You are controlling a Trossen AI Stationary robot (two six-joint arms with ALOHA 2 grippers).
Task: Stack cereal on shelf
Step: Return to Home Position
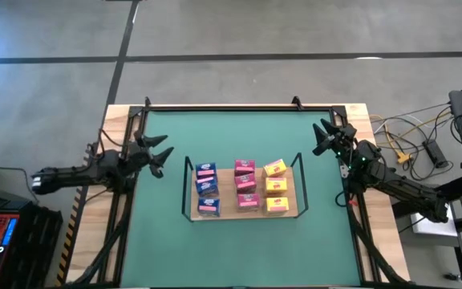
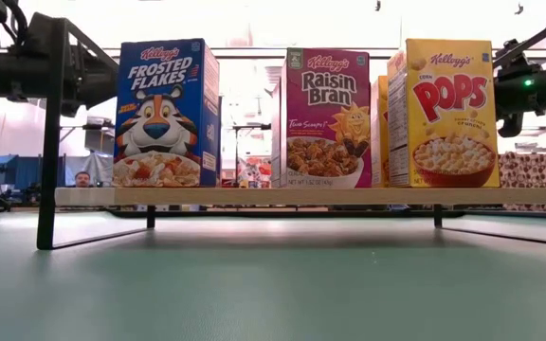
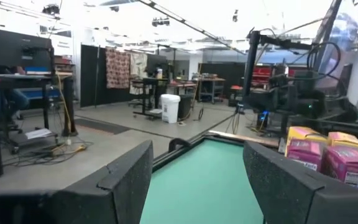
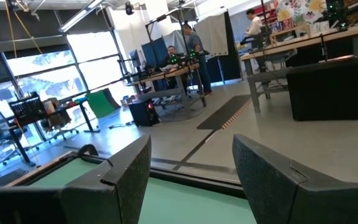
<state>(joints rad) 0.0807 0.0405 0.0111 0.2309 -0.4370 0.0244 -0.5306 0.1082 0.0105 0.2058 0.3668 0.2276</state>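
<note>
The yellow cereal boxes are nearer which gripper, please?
Right. The right gripper is off the right side of the yellow cereal boxes; the left gripper is off the left side of the blue boxes.

One shelf point(image 1: 225, 193) holds three blue boxes point(image 1: 207, 187), three pink boxes point(image 1: 246, 184) and, it seems, three yellow boxes point(image 1: 276, 185).

I log the shelf point(image 1: 224, 212) at mid-table point(image 1: 239, 253). On it stand three front-to-back rows of cereal, three boxes deep: Frosted Flakes row point(image 1: 206, 187) by the shelf's left edge, Raisin Bran row point(image 1: 246, 185) in the middle, Corn Pops row point(image 1: 276, 185) by its right edge. Left gripper point(image 1: 163, 156) sits by the table's left edge, right gripper point(image 1: 321, 138) near its far right corner, both well apart from the shelf
</note>
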